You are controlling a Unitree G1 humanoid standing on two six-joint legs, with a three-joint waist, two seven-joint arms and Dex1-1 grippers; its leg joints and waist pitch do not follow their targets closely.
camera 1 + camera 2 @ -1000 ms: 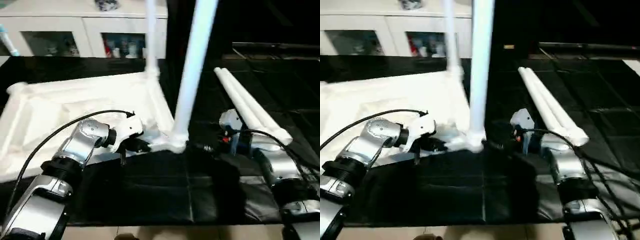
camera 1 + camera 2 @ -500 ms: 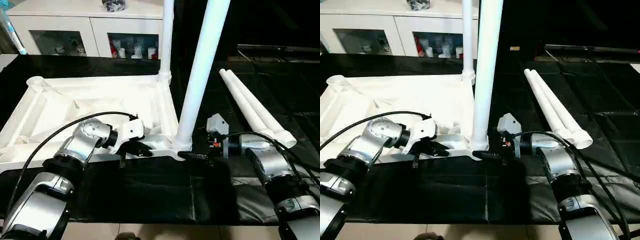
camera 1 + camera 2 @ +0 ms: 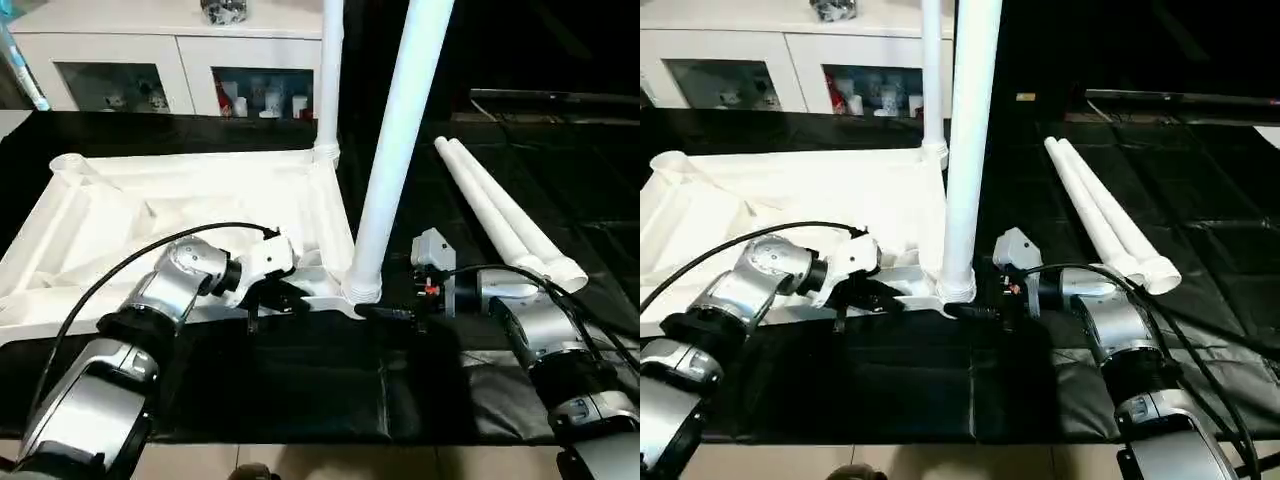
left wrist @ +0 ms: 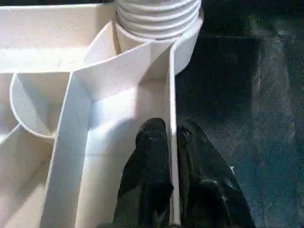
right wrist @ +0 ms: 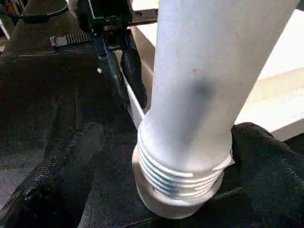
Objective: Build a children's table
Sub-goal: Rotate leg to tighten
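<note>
Your upturned table top [image 3: 150,215] lies on the black surface [image 3: 300,380], two spare legs [image 3: 500,215] beside. Left gripper [image 4: 171,137] fingers pinch its rim; right gripper [image 5: 156,156] fingers spread wide around the upright leg [image 3: 395,150].

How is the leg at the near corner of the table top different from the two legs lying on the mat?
The near-corner leg stands upright in the table top; the two loose legs lie flat on the black mat. The right gripper brackets its base; nothing touches the loose pair. All are white, round and tapered.
</note>
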